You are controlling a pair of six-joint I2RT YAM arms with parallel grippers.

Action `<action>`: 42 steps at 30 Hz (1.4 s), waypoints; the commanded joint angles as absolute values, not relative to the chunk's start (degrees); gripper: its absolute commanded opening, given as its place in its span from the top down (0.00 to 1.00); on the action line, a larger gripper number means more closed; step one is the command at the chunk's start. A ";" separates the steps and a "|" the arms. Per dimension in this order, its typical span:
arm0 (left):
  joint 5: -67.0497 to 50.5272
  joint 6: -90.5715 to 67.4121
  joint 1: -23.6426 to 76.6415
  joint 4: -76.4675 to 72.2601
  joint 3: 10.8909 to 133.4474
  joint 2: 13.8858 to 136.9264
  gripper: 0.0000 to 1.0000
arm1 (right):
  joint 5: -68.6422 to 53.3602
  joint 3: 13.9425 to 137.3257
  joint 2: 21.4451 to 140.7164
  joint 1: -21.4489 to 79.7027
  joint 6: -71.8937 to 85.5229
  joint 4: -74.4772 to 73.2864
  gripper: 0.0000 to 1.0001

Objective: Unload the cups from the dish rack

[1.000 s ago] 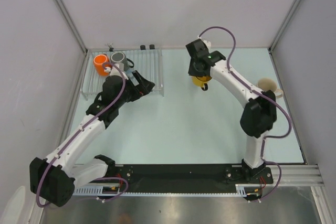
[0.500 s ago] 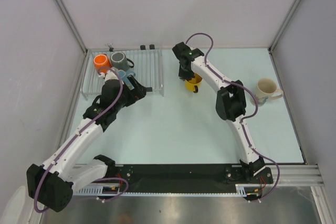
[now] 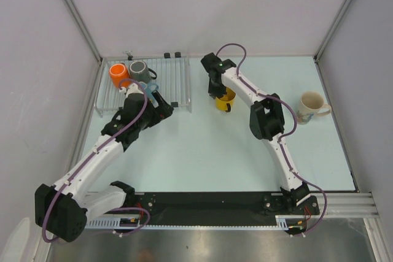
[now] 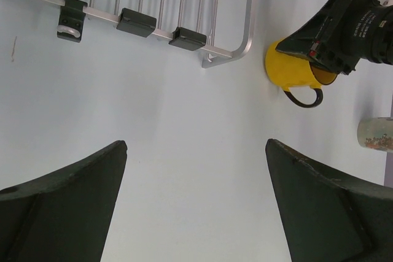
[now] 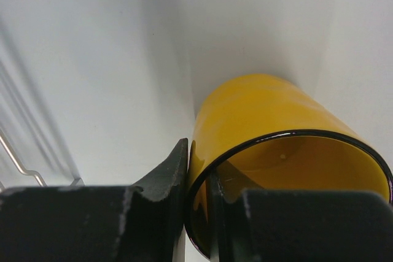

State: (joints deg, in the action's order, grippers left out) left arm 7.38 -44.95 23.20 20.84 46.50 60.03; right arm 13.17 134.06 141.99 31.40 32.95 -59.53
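The clear dish rack (image 3: 175, 84) stands at the back left. It holds the orange cup (image 3: 116, 73), the dark grey cup (image 3: 137, 69) and the light blue cup (image 3: 151, 87), which my left arm partly hides. My left gripper (image 3: 169, 105) is open and empty over the rack's front right corner; its wrist view (image 4: 196, 145) shows bare table between the fingers. My right gripper (image 3: 216, 90) is shut on the rim of the yellow cup (image 3: 225, 99), one finger inside and one outside (image 5: 199, 170). The yellow cup (image 5: 264, 115) is low at the table, just right of the rack. The cream cup (image 3: 311, 106) stands on the table at the right.
The rack's front rail carries black clips (image 4: 136, 21). Grey walls close in the table at the back and both sides. The right arm's elbow (image 3: 267, 118) hangs over the middle of the table.
My right arm has swung the yellow cup a little left toward the rack and lowered it, uncovering the cream cup. My left gripper has drawn slightly back along the rack's front.
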 commanded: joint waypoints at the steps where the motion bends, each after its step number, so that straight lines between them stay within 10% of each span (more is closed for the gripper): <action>1: 8.26 -45.18 23.64 21.01 46.23 59.41 0.00 | 12.30 134.22 141.24 31.38 32.87 -57.75 0.92; 8: 7.65 -43.95 23.73 20.83 46.67 59.33 0.00 | 13.53 130.43 136.23 32.17 31.73 -54.58 0.56; 23: 22.02 -37.36 25.49 25.74 54.82 59.93 0.00 | 22.24 125.60 116.30 33.13 29.97 -50.54 0.50; 42: 32.17 -37.80 6.68 40.78 95.18 97.54 0.00 | 19.08 73.49 67.69 37.18 27.34 -26.55 0.48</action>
State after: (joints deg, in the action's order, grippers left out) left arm 29.95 -37.01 8.40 39.77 88.79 92.71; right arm 20.95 77.17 72.58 36.32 28.36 -32.16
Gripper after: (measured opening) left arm 0.996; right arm 0.522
